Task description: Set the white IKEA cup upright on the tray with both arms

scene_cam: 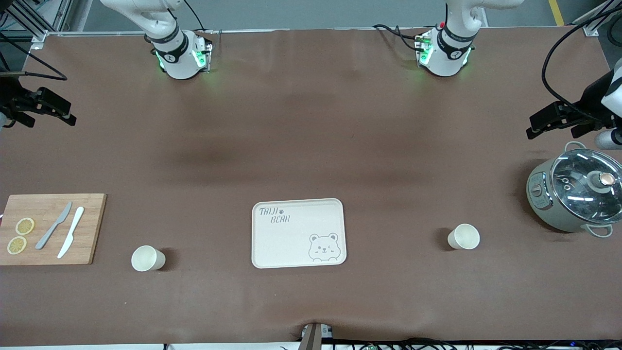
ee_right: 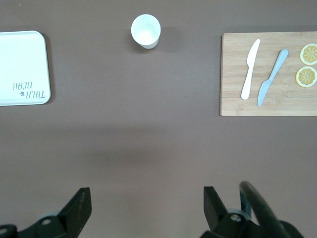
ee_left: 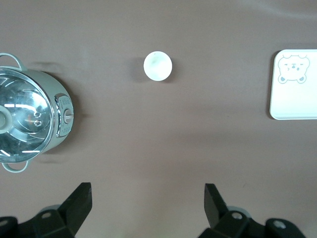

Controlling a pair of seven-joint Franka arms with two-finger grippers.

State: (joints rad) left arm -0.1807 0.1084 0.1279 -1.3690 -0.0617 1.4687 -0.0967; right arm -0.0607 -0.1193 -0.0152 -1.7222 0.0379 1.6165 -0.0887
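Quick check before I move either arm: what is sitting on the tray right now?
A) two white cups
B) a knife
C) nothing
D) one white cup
C: the tray is bare, with one white cup on the table toward the right arm's end and the other white cup toward the left arm's end, both off it.

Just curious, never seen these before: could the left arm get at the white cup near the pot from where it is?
Probably yes. The left gripper hangs open, and only bare table lies between it and the cup, apart from the pot.
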